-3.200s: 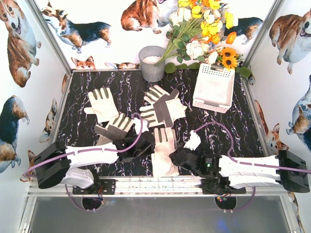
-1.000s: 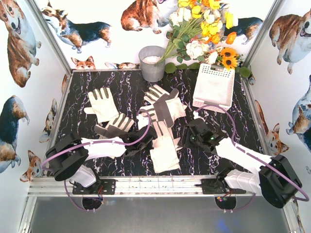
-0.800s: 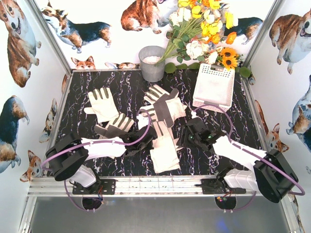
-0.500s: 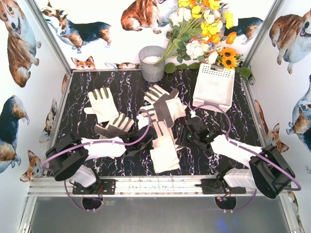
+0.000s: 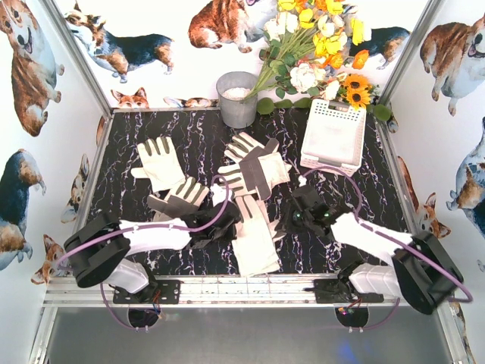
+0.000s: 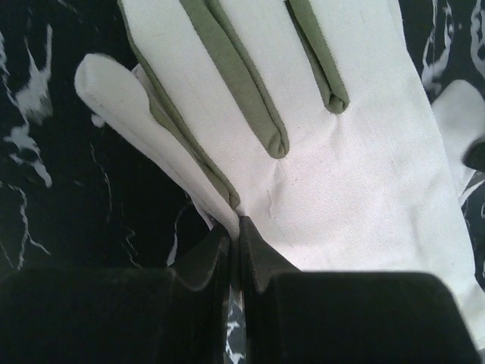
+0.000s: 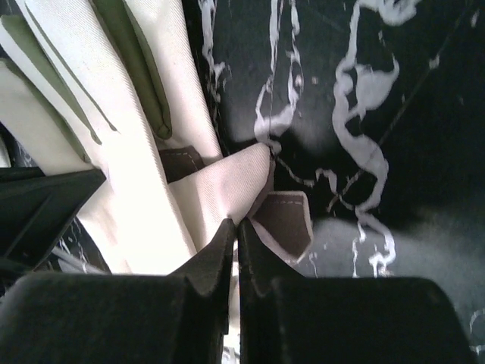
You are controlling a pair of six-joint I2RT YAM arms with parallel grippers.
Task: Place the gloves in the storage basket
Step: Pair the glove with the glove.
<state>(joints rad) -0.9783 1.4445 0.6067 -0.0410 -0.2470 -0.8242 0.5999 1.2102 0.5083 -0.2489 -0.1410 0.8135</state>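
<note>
Left hand [image 6: 236, 236] clenched on edge of cream glove [image 6: 341, 174], flat on dark table [image 6: 76, 197], right hand [image 7: 236, 231] clamped tight on glove fold [image 7: 226, 189]

One cream-white glove [image 5: 254, 241] with grey-brown strips lies flat between the pincers, its edge nipped by the left gripper [image 6: 236, 231] and a fold of it by the right gripper [image 7: 236, 227]. The other gloves [image 5: 160, 164] lie spread and overlapping beyond the left gripper. The white perforated storage basket [image 5: 341, 112] sits well beyond the right gripper.
</note>
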